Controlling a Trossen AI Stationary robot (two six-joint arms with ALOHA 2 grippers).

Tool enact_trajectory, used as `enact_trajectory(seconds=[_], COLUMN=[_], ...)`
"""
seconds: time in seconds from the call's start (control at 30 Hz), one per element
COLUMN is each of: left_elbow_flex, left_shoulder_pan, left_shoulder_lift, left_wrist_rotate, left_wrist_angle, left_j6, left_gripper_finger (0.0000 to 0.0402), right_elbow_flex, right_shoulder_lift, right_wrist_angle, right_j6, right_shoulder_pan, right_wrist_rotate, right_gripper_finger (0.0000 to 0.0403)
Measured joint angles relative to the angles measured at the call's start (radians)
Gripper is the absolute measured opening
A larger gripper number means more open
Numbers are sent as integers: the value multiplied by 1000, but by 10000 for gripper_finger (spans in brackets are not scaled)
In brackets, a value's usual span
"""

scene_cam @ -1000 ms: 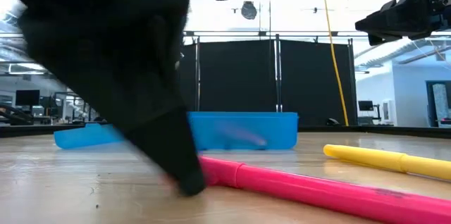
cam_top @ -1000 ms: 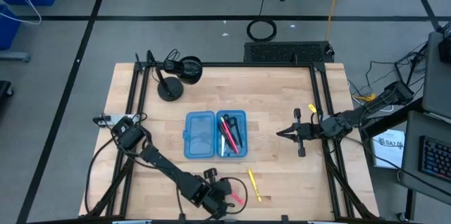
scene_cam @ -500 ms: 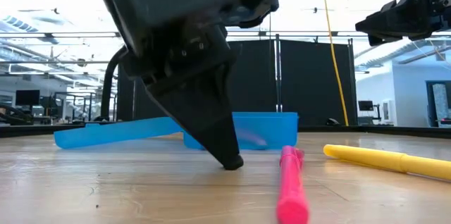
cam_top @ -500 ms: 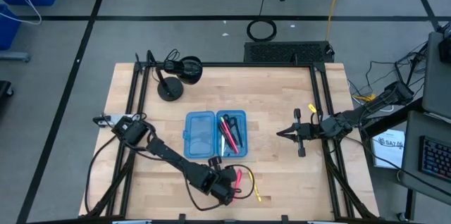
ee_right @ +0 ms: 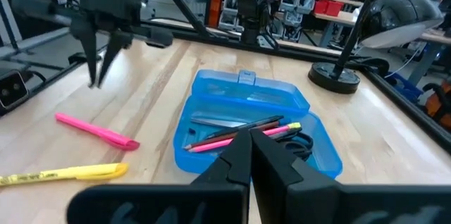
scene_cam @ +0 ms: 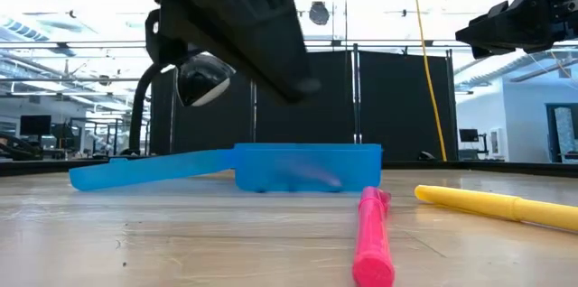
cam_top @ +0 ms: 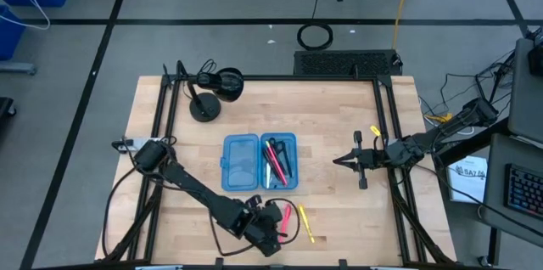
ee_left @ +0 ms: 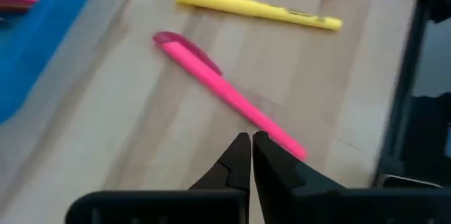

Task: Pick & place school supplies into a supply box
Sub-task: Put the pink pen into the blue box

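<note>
The blue supply box (cam_top: 260, 161) lies open mid-table; its right half holds several pens and black-handled scissors (ee_right: 299, 139). A pink pen (cam_top: 287, 216) and a yellow marker (cam_top: 305, 223) lie flat on the table near the front edge, also seen in the left wrist view as the pink pen (ee_left: 225, 94) and yellow marker (ee_left: 261, 9). My left gripper (ee_left: 251, 139) is shut and empty, hovering above the table over the pink pen's near end (scene_cam: 302, 88). My right gripper (cam_top: 339, 161) is shut and empty, held above the table to the right of the box.
A black round-based desk lamp (cam_top: 208, 92) stands at the far left of the table. A black rail frame (cam_top: 386, 134) runs along the table's sides. Bare wood lies between the box and the loose pens.
My left gripper, whose shut tip was down on the table at the pink pen, has risen clear of the table. The pink pen has swung about on the table, from lying crosswise to pointing near to far, and has slid a little toward the box.
</note>
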Motion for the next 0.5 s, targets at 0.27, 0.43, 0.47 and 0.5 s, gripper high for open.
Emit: enact_trajectory(seconds=[0.27,0.43,0.47,0.5], left_elbow_flex=[127,315,355,396], left_shoulder_pan=[-32,-26,-24,-21], left_shoulder_lift=[24,108,133,163], left_wrist_rotate=[5,0,9,19], left_wrist_angle=[-126,-337,-368,-391], left_j6=[-165,-327,-350,-368], left_gripper_finger=[3,2,2,2], right_elbow_flex=[0,0,0,0], right_shoulder_lift=[-2,-2,-2,-2], right_wrist_angle=[44,45,44,44], right_j6=[-117,-173,-184,-191], right_shoulder_pan=[0,0,0,0], right_wrist_rotate=[2,0,0,0], right_gripper_finger=[0,0,0,0])
